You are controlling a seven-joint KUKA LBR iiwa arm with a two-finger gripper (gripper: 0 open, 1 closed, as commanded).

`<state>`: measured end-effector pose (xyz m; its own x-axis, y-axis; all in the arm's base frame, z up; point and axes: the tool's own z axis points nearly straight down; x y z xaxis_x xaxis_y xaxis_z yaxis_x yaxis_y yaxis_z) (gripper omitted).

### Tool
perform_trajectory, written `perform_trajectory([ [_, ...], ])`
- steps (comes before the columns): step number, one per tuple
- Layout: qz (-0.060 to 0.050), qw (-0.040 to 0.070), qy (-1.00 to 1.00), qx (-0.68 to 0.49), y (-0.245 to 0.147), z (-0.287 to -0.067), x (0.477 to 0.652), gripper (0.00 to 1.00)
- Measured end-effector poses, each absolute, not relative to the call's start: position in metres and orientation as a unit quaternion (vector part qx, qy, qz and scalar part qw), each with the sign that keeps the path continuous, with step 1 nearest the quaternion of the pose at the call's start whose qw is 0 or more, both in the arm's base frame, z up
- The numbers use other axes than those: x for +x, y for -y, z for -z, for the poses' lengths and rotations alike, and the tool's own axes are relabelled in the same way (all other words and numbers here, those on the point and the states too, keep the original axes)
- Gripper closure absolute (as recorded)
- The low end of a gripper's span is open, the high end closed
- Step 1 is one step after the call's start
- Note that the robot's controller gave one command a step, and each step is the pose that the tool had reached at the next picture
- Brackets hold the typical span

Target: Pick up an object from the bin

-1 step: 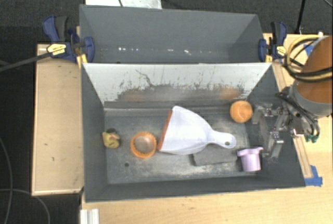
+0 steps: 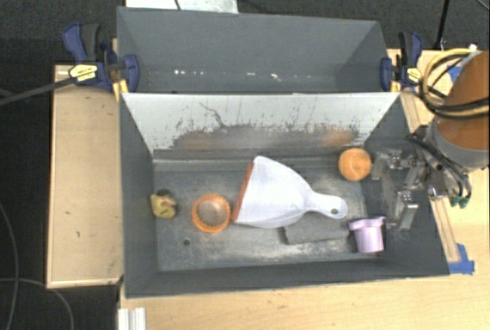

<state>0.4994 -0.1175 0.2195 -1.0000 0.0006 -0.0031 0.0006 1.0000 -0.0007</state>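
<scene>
Camera view: the robot's tool (image 2: 400, 210) hangs at the right end of the grey metal bin (image 2: 260, 118), close against the right wall, on an arm that comes in from the right with an orange cover (image 2: 468, 129) and looped cables at its wrist. Whether the tool is apart or together cannot be told from this angle, and nothing can be seen gripped in it.

Two things lie nearest. A small purple cup (image 2: 368, 235) stands on the bin floor just beside the tool, on its lower left. A round orange ball (image 2: 354, 165) rests near the back slope, a little to the tool's upper left and apart from it.

A white dustpan (image 2: 272, 197) with an orange edge lies mid-floor, its handle pointing toward the tool. A flat dark piece (image 2: 293, 234) lies just in front of the dustpan. An orange bowl-shaped cup (image 2: 211, 213) sits touching the dustpan's left edge. A small yellow object (image 2: 162, 204), its kind unclear, lies farther left, well apart from the tool.
</scene>
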Motion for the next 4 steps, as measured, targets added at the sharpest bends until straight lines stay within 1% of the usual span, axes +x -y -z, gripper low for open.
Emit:
perform_trajectory([
  [1,0.001,0.005,-1.000,-0.017,0.094,-0.174,0.488,0.00],
  [2,0.000,0.001,-0.998,-0.064,0.065,-0.090,0.496,1.00],
  [3,0.000,0.001,-0.998,-0.065,0.065,-0.090,0.496,1.00],
  [4,-0.001,-0.004,-0.998,-0.065,0.066,-0.132,0.495,1.00],
])
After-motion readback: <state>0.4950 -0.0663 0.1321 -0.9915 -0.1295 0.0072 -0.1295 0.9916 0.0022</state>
